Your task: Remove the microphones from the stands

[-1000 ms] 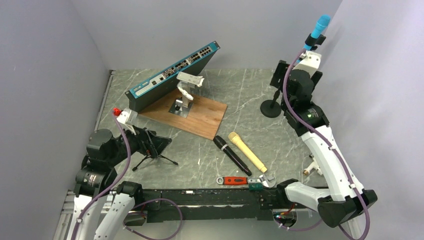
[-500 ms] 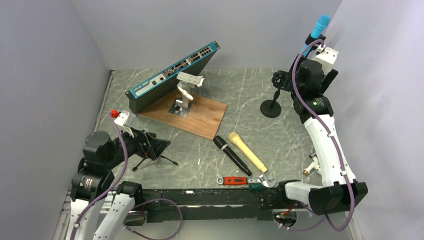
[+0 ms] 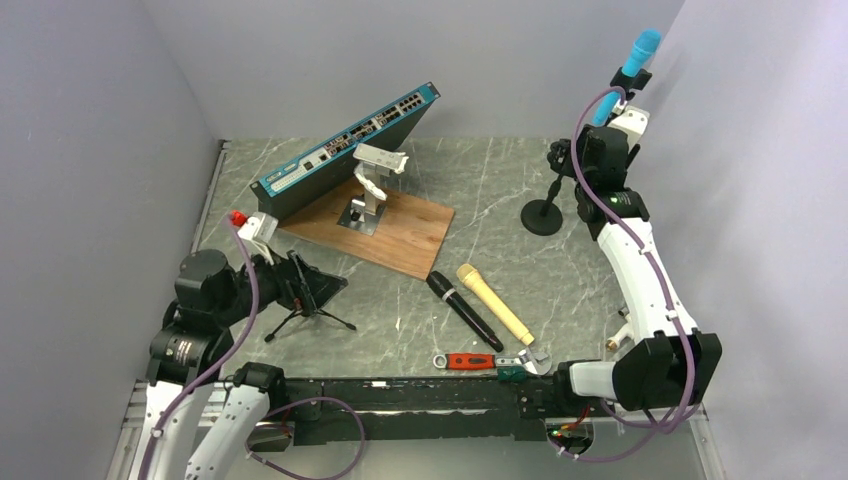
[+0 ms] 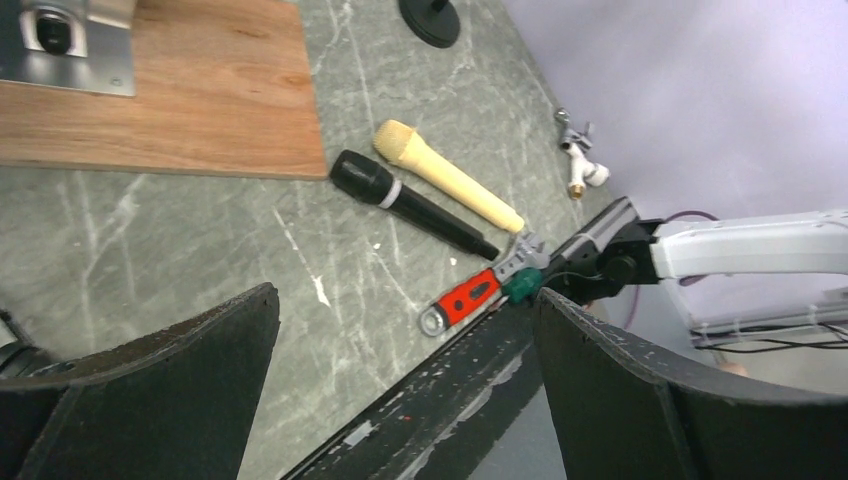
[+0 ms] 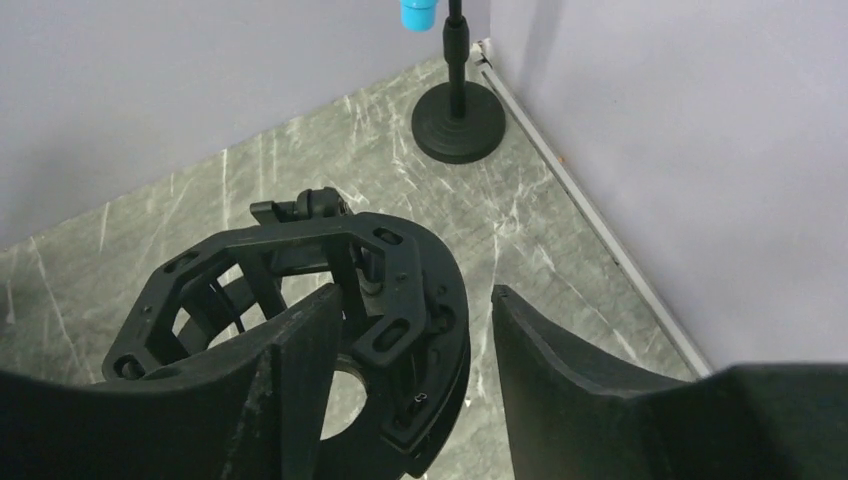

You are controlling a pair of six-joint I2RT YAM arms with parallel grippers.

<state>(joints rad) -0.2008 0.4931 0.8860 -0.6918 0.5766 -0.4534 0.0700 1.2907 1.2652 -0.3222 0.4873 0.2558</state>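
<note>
Top view, biggest first. Grey marble bench (image 3: pixel 500 170). At 11 o'clock, network switch (image 3: pixel 345 150), tilted, against metal bracket (image 3: pixel 378 160) on wood board (image 3: pixel 395 230).

R arm (image 3: pixel 640 290) reaching up twd 2 o'clock; L arm (image 3: pixel 205 300) at 8 o'clock.

R end effector (image 5: pixel 410 300): fingers spread. Black ring mount (image 5: pixel 290 235) close in btw them, contact not clear.

L end effector (image 4: pixel 405 300): wide open, nothing btw fingers, by small black tripod (image 3: pixel 305 318) in top view.

Stand (image 5: pixel 458 125) at 12 o'clock in R wrist view: round base w/ thin pole, near wall foot.

Blue mic (image 3: pixel 640 52) high at 1 o'clock in top view, tilted, held in black clip (image 3: pixel 636 78). Lower end just beside stand pole in R wrist view.

At 5 o'clock, flat on bench: black mic (image 3: pixel 465 310) and cream mic (image 3: pixel 495 303), side by side, approx parallel.

Red-handled wrench (image 3: pixel 470 361) at 6 o'clock, by near edge. Small metal fitting (image 3: pixel 622 338) at 4 o'clock, near wall.
</note>
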